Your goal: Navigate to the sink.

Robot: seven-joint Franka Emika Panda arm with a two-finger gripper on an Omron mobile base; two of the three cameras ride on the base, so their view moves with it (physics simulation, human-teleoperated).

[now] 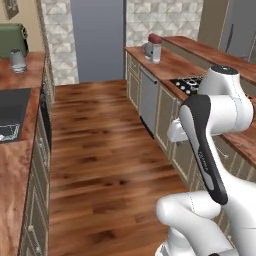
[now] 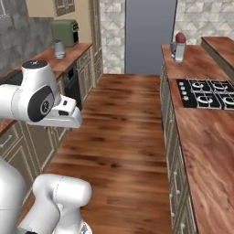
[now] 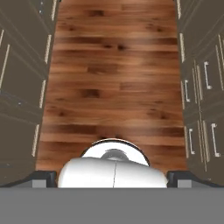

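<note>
The white arm point(image 1: 210, 130) stands folded above its base in the middle of a narrow galley kitchen, its end effector point(image 3: 113, 180) pointing down at the wooden floor point(image 1: 105, 160); only two dark tips show at the bottom corners of the hand view, and whether the fingers are spread or closed cannot be told. To the robot's left, the sink point(image 1: 11, 112) sits sunk into the left worktop point(image 1: 15, 170), a corner of white wire rack point(image 1: 7, 133) inside it. Beyond it stand a small grey canister point(image 1: 18, 61) and a green toaster point(image 1: 12, 40). Across the aisle, the right worktop point(image 2: 205, 137) carries a black stovetop point(image 2: 208, 93) and, farther back, a red-topped blender point(image 2: 179, 46). A grey doorway point(image 2: 150, 34) closes the far end.
</note>
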